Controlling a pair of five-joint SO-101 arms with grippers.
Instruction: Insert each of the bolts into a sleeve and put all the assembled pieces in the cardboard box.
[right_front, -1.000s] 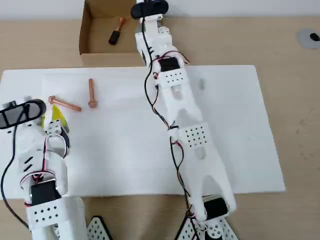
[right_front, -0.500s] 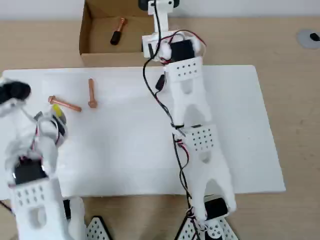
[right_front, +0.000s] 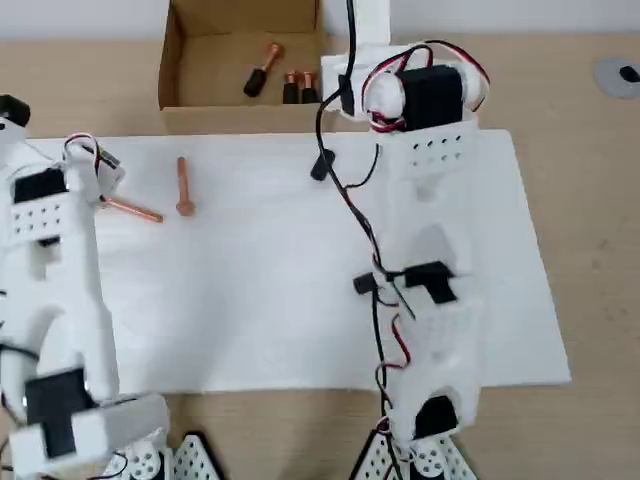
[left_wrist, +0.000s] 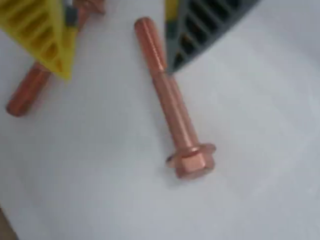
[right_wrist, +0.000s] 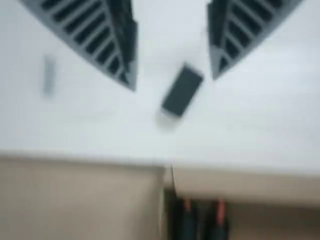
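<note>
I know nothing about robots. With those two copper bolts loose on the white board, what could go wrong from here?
The left gripper hangs open over one bolt, but a second bolt lies right by its yellow finger; closing might catch or knock the wrong one. Both are round on a smooth white board, so a nudge could roll them. The black sleeve below the open right gripper lies near the board's edge and might get pushed off.

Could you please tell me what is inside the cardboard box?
Three sleeved bolts: one alone, two side by side. The right arm hides the right edge of the box.
</note>
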